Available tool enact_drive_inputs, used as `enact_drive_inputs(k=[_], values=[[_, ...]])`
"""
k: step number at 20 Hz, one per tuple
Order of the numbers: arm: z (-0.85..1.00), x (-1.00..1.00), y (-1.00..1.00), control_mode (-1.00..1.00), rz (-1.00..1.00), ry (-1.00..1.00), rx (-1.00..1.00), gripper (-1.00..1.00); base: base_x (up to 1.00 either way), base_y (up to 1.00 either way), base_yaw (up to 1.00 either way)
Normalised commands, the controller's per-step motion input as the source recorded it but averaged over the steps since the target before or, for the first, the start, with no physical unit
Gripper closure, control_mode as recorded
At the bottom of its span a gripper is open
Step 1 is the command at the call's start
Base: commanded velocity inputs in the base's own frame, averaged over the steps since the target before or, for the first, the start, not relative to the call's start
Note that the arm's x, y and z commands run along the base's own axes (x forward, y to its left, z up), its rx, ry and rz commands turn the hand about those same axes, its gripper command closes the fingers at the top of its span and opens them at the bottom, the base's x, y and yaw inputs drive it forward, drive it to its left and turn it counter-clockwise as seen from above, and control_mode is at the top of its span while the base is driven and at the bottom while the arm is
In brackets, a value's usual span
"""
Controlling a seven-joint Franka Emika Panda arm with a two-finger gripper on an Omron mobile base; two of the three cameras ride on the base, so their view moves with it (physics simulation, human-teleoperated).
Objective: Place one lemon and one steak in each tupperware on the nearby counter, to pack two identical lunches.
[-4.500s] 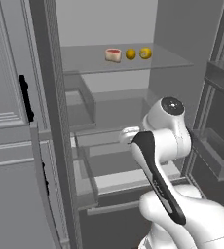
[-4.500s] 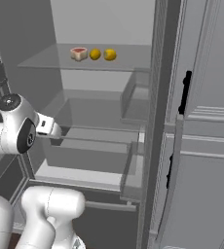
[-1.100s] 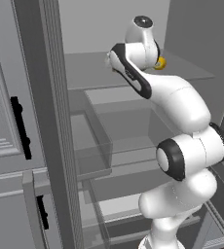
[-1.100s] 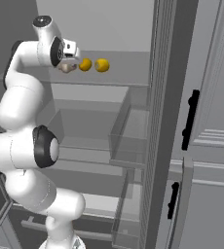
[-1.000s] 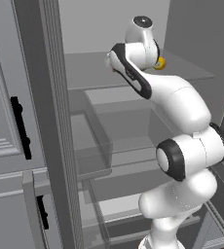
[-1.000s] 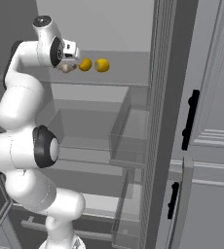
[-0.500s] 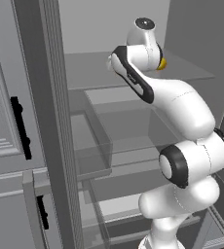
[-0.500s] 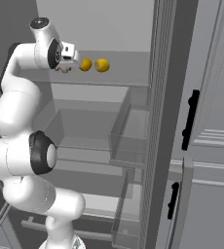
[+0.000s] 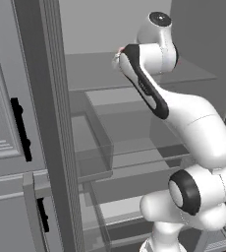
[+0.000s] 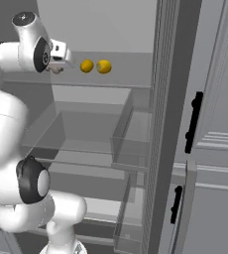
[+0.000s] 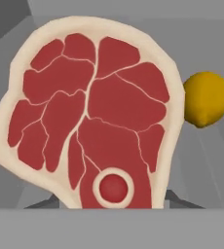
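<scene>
Fridge open, arm reaching to the upper glass shelf point(image 10: 121, 84). Tool point(image 10: 56, 67) sits at the left end of that shelf, narrowed onto the steak point(image 11: 87, 116); the hand view has the cut pressed close against the camera, pale fat rim and round bone toward the bottom, so I judge it gripped. Two lemons lie on the same shelf: near lemon point(image 10: 86, 66) just beside the tool, far lemon point(image 10: 104, 66) touching or nearly touching it.

Step in hand, as I read it: lift the steak out. Doing it well means rising a little off the glass first, then drawing straight back toward the base, keeping away from the near lemon so it does not roll. Hold the squeeze steady; a flat slab could pivot between the fingers.

Hard to make out:
- The fingertips are hidden behind the meat; contact points cannot be seen.
- From the left base camera the arm's own links cover the tool and shelf contents.
- Tupperware and tabletop lie outside these views.
- Second steak not located.
</scene>
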Motion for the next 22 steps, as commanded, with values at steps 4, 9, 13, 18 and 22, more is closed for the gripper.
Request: enact_drive_inputs(k=[4, 9, 13, 18, 22], values=[[0.15, -1.0, 0.0, -1.0, 0.0, -0.2, 0.06, 1.0, 0.0, 0.0, 0.0], [0.01, -1.0, -0.04, -1.0, 0.0, -0.06, 0.06, 1.0, 0.0, 0.0, 0.0], [-0.02, -1.0, -0.04, -1.0, 0.0, 0.0, 0.0, 1.0, 0.0, 0.0, 0.0], [-0.45, -1.0, 0.0, -1.0, 0.0, 0.13, -0.01, 1.0, 0.0, 0.0, 0.0], [-0.98, -1.0, -0.27, -1.0, -0.05, 0.4, -0.01, 1.0, 0.0, 0.0, 0.0]])
